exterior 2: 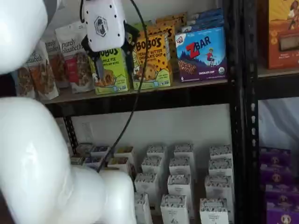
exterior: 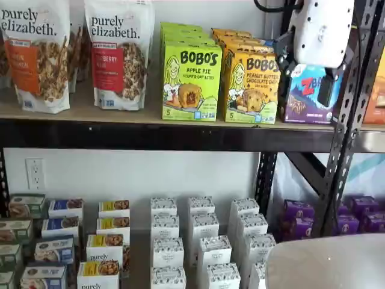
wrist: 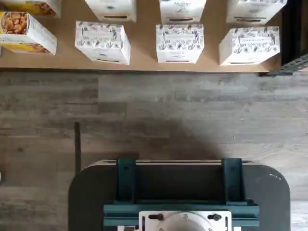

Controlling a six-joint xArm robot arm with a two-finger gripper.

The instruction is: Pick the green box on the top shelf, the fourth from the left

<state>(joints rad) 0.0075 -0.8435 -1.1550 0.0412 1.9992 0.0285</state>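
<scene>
The green box (exterior: 191,81), upper centre of frame, is likely light, stiff cardboard — grasp its narrow sides. Gripper (exterior: 304,75) fingers stand apart, holding nothing.

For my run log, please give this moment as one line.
phase: approach | end effector: open, empty, before top shelf | green box: upright on shelf, untouched | neighbour: orange box

The glossy white rounded plastic arm (exterior 2: 32,154) trails a thin black cable (exterior 2: 133,98); its boxy white gripper body (exterior 2: 103,23) bears a dark hexagonal emblem (perhaps a logo); black fingers (exterior 2: 96,58) below.
</scene>
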